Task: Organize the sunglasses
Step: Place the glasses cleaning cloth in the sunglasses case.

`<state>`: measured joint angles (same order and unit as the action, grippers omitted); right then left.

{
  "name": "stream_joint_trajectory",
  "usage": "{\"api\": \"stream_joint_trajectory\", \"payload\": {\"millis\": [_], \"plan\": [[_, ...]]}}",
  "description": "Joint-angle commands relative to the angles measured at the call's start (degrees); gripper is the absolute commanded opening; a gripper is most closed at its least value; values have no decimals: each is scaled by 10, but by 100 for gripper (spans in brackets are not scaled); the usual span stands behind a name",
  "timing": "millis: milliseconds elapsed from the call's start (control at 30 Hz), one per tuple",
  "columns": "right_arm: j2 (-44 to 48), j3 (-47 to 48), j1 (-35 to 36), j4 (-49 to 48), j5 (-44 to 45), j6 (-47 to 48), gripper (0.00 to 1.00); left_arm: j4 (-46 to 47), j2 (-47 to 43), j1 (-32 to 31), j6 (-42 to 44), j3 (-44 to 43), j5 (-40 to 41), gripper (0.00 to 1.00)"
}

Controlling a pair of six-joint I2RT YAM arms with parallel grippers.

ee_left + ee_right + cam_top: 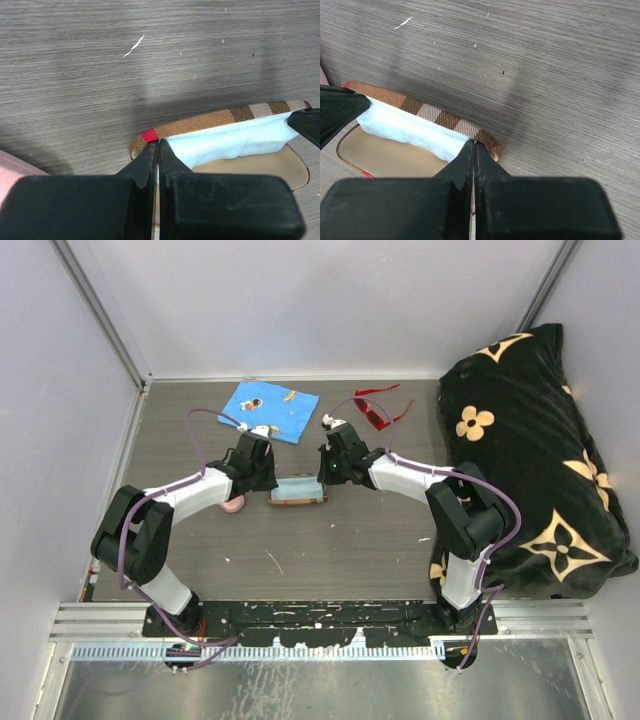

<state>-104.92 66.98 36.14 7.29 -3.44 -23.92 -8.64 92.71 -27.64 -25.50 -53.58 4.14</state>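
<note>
The red sunglasses (376, 410) lie open on the table at the back, beyond my right gripper. The dark brown pair is not visible. A slim plaid brown case (297, 500) lies open between both grippers, with a pale blue cloth (298, 486) stretched along it. My left gripper (270, 487) is shut, pinching the cloth's left end (200, 145) at the case rim (200, 121). My right gripper (325, 481) is shut, pinching the cloth's right end (420, 131) at the rim (445, 119). The tips show in the left wrist view (158, 143) and the right wrist view (473, 144).
A pink case (232, 505) lies under the left arm and shows at the corner of the left wrist view (15, 167). A blue printed cloth (268, 410) lies at the back. A black flowered cushion (540, 440) fills the right side. White walls enclose the table.
</note>
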Motion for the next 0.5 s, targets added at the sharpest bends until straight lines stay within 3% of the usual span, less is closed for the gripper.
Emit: {"api": "stream_joint_trajectory", "payload": {"millis": [0, 467], "plan": [[9, 20, -5, -25, 19, -1, 0, 17, -5, 4, -3, -27, 22, 0], [7, 18, -6, -27, 15, -1, 4, 13, 8, 4, -9, -37, 33, 12]]}}
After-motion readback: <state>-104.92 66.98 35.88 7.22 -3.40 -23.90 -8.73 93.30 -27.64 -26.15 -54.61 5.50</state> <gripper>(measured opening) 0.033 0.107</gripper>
